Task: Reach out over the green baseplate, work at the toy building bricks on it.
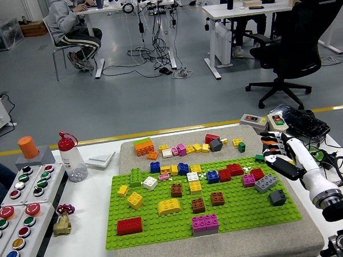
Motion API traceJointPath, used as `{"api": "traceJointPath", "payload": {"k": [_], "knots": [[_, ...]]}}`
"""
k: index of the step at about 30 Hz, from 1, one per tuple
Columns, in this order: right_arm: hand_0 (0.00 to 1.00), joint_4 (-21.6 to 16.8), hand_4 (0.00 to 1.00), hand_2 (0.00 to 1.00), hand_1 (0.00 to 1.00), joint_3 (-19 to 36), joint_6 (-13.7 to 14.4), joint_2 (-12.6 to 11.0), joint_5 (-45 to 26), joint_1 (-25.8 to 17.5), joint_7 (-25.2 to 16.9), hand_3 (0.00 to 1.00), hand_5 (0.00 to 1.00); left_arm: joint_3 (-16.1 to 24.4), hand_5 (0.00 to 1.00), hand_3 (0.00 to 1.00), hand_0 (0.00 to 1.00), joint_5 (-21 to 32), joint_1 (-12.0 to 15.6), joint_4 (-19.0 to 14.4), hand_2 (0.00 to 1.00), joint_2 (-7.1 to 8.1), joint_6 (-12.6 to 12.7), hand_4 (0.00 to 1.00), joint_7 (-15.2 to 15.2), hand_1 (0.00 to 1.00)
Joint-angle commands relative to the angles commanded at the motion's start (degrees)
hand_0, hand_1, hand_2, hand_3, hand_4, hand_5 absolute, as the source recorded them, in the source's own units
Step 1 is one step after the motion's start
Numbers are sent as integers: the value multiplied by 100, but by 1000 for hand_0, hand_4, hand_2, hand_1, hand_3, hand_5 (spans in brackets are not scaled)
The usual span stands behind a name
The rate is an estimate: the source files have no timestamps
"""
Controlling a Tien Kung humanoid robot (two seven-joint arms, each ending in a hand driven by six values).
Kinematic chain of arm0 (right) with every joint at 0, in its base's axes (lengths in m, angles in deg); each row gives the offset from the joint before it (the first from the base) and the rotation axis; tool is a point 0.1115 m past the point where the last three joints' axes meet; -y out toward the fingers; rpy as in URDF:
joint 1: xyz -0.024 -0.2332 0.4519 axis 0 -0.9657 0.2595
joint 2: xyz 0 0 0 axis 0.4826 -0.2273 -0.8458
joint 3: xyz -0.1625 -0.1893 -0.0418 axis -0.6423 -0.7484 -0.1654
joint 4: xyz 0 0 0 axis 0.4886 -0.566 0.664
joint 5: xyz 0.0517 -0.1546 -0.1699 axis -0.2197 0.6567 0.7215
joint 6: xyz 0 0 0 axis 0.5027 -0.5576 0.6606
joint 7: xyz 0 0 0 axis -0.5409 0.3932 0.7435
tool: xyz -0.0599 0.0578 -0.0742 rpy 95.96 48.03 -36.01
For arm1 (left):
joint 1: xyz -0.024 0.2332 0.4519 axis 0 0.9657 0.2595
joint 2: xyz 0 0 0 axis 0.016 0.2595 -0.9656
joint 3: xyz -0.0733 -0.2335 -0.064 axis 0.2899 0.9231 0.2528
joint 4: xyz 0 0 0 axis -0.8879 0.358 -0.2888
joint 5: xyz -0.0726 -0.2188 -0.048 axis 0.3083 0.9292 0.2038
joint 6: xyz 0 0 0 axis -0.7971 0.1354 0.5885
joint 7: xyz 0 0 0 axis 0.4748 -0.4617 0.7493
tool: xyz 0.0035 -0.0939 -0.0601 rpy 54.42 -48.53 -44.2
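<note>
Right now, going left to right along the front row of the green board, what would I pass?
Red brick → yellow arched brick → magenta brick → dark grey brick → white robot hand, off the baseplate's right edge.

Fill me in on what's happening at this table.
One white robot hand comes in from the right, raised near the far right corner of the green baseplate, fingers loosely curled, holding nothing. No brick is being handled. Loose bricks sit across the baseplate, including a red brick and a magenta brick near the front, with more on the grey mat behind. The other arm is out of view.
</note>
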Motion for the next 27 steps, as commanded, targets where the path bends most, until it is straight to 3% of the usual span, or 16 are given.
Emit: {"api": "traceJointPath", "payload": {"k": [5,10,19,27], "knots": [[759,-4,419,801,779,607,-380,137,-1058,-347,39,771,444,13,978,404,628,-46,-3,-2,606,0,-17,335,19,596],[770,24,436,800,781,788,-659,236,-2199,-524,81,769,473,13,981,406,628,-70,0,-2,608,-5,-37,336,36,596],[770,42,443,798,778,776,-772,256,-3916,-561,77,766,476,0,983,406,628,-39,10,-3,608,-11,-37,336,32,596],[769,58,445,790,776,708,-754,264,-4824,-554,95,760,472,65,985,411,628,-137,32,-9,610,-15,-47,338,54,596]]}}
